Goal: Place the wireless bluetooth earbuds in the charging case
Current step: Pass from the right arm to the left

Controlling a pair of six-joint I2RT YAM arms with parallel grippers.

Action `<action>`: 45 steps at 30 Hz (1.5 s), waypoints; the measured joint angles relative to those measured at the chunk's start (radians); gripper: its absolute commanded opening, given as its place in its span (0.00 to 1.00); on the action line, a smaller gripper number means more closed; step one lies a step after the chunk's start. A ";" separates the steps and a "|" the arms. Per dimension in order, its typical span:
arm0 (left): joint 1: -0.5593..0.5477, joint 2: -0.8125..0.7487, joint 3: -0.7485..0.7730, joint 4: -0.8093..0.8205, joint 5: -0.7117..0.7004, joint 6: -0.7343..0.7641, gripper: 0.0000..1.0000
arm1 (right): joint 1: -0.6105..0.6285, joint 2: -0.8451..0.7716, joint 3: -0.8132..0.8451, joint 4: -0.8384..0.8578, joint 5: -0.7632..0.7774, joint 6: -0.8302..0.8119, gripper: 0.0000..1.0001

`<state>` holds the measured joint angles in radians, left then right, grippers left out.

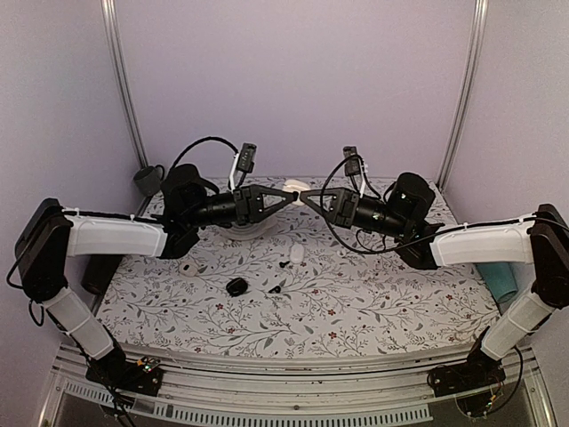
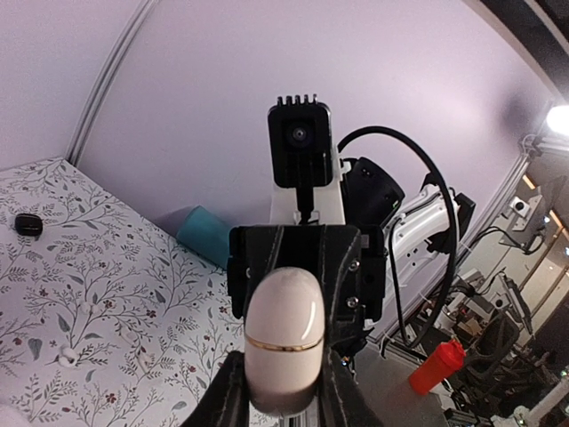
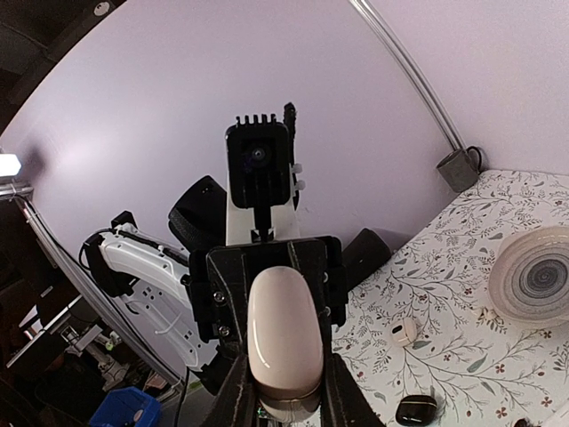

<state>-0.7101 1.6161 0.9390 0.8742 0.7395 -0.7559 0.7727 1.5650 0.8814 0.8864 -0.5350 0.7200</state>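
The charging case (image 2: 284, 329), a glossy cream-white oval shell with a thin gold band round its seam, is up in the air over the middle of the far half of the table, and I see it closed. Both arms have it. The left gripper (image 1: 286, 193) comes in from the left, its black fingers (image 2: 222, 400) pressed narrow against the sides of the case. The right gripper (image 1: 308, 197) meets it from the right, its fingers (image 3: 233, 396) clamped on the other end. The two grippers face each other nose to nose with the case between them.

Neither earbud is in the case. One small round white thing (image 3: 404, 332) with a dark spot lies on the floral-print tablecloth (image 1: 373, 302) at the left. It is just near of a white round plate with concentric rings (image 3: 533, 267). A white oval piece (image 1: 296, 255), about as big as the case, lies mid-table, near of the held case, with a small black bit (image 1: 284, 263) just beside it.

A small glossy black rounded box (image 1: 236, 286) sits a little nearer and further left. A grey cup (image 1: 149, 178) stands at the far left corner.
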 measured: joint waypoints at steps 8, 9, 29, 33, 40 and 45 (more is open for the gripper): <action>-0.002 0.001 0.013 -0.053 0.019 0.041 0.30 | 0.000 0.002 0.000 -0.025 -0.014 -0.006 0.07; -0.002 0.001 0.015 -0.065 0.025 0.049 0.29 | 0.000 0.002 0.000 -0.031 -0.019 -0.007 0.07; -0.002 0.000 0.027 -0.132 0.075 0.105 0.36 | -0.021 0.000 -0.005 -0.061 -0.077 -0.027 0.06; -0.003 0.000 0.027 -0.130 0.088 0.109 0.34 | -0.019 -0.012 -0.018 -0.058 -0.068 -0.027 0.06; -0.004 0.000 0.027 -0.099 0.091 0.093 0.27 | -0.018 -0.028 -0.026 -0.040 -0.061 -0.021 0.06; -0.004 0.000 0.027 -0.075 0.091 0.075 0.23 | -0.017 -0.027 -0.026 -0.018 -0.062 -0.008 0.06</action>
<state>-0.7139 1.6161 0.9661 0.7994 0.8303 -0.6807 0.7559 1.5375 0.8551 0.8684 -0.5968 0.7116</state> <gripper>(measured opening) 0.255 0.216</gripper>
